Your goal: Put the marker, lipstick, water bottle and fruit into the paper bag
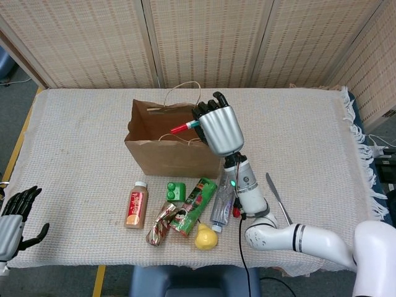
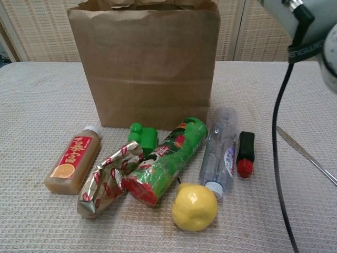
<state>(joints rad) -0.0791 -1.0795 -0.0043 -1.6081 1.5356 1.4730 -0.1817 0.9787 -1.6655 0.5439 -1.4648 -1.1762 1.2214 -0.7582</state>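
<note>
My right hand [image 1: 218, 128] hovers over the open top of the brown paper bag [image 1: 175, 154] and pinches the marker [image 1: 185, 127], whose red cap points left. The chest view shows only that arm's wrist and cable at the upper right, beside the paper bag [image 2: 145, 68]. The clear water bottle [image 2: 220, 152] lies in front of the bag, with the red and black lipstick [image 2: 245, 154] just to its right. The yellow fruit [image 2: 194, 206] sits nearest the front edge. My left hand [image 1: 12, 221] rests open at the table's front left corner.
A juice bottle [image 2: 72, 159], a foil packet [image 2: 108, 178], a green block [image 2: 142, 135] and a green tube [image 2: 166, 161] lie left of the water bottle. A knife [image 2: 306, 155] lies on the cloth to the right.
</note>
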